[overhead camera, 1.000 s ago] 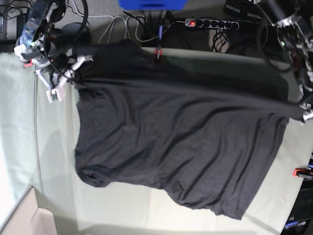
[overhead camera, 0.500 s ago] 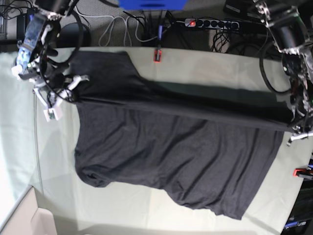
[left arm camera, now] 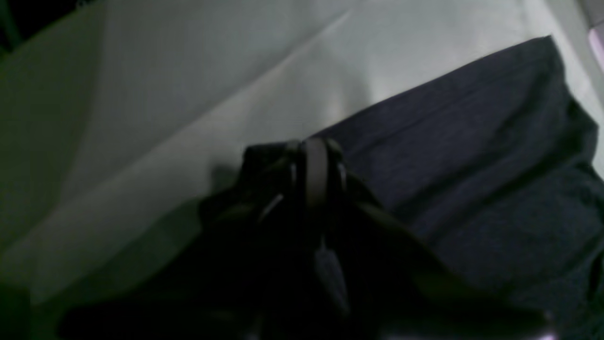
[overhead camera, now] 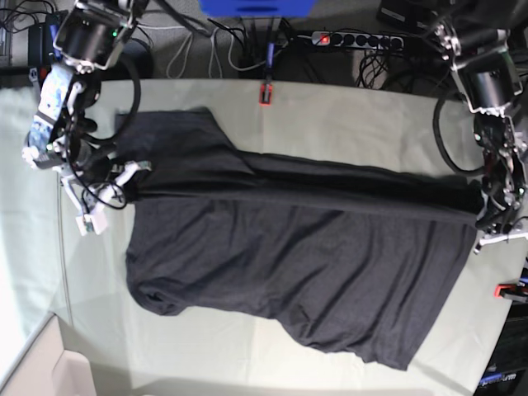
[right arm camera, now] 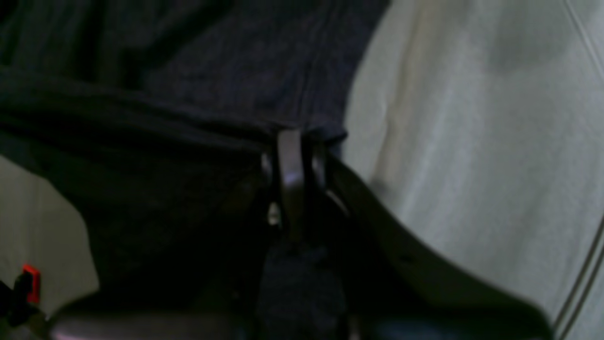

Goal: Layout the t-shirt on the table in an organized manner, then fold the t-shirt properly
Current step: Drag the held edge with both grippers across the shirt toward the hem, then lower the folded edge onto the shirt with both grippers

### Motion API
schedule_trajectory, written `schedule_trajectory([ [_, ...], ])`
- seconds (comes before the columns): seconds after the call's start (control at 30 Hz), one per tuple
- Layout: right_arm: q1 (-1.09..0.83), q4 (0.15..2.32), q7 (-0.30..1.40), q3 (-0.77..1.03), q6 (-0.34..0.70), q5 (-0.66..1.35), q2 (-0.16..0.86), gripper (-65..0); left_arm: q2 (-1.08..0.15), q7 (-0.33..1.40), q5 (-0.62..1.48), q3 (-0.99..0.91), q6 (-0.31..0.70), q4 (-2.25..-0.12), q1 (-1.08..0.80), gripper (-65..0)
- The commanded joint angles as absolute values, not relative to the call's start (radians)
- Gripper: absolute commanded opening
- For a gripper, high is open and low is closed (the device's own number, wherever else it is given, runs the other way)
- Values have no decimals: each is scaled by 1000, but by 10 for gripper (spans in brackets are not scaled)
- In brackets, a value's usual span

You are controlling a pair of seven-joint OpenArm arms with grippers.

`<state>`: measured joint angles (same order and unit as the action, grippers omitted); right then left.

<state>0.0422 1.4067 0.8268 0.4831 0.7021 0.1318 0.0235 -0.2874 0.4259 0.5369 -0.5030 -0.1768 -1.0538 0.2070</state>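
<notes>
With the t-shirt spread across the table, the left gripper and right gripper each clamped on an end of its taut far fold should lower together and keep it stretched flat

Power strip; perhaps blue bin

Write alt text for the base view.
A dark t-shirt lies spread on a pale green table, its far edge pinched at both ends by the right hand and left hand.
</notes>
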Motion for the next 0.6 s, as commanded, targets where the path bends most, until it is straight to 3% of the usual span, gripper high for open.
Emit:
schedule_trajectory([
  [0.0, 74, 1403, 809, 484, 698, 140, 42, -650, -306, 401, 536, -507, -173, -1061, 242, -650],
  [0.2, 140, 1354, 809, 484, 698, 140, 54, -650, -308, 401, 536, -507, -173, -1000, 278, -637],
  [0.3, 159, 1354, 819, 483, 698, 140, 54, -644, -309, 401, 536, -507, -173, -957, 298, -553],
  [0.47, 160, 1354, 819, 483, 698, 140, 56, -451, -306, 401, 536, -507, -173, -955, 309, -332],
  [0.57, 160, 1359, 819, 484, 698, 140, 56, -348, -308, 401, 538, -507, -173, -1013, 300, -258],
])
